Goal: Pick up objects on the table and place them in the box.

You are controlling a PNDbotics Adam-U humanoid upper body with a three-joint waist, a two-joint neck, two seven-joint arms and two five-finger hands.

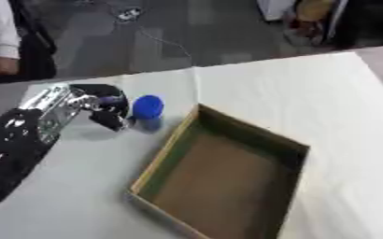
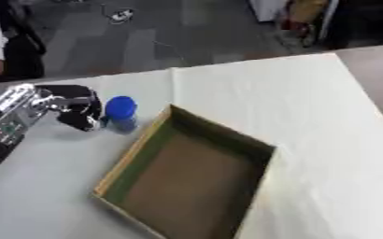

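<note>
Currently, status by item:

Left hand: the black-and-silver left hand (image 1: pixel 105 108) reaches in from the left edge, its dark fingers curled beside the jar. Whether they clasp it or only touch its side cannot be told.

Target object: the small blue jar with a round blue lid (image 1: pixel 147 112) stands upright on the bench, just outside the box's far-left corner. This position suits a short lift over the wall.

Receptacle: the open, shallow brown cardboard box (image 1: pixel 295 149) lies askew at the centre with its floor bare, so nothing is deposited yet.

Bench: the white-covered bench (image 1: pixel 309 93) carries both items.

Right hand: does not show in either view.

Judged step: securing the jar before the transfer.
</note>
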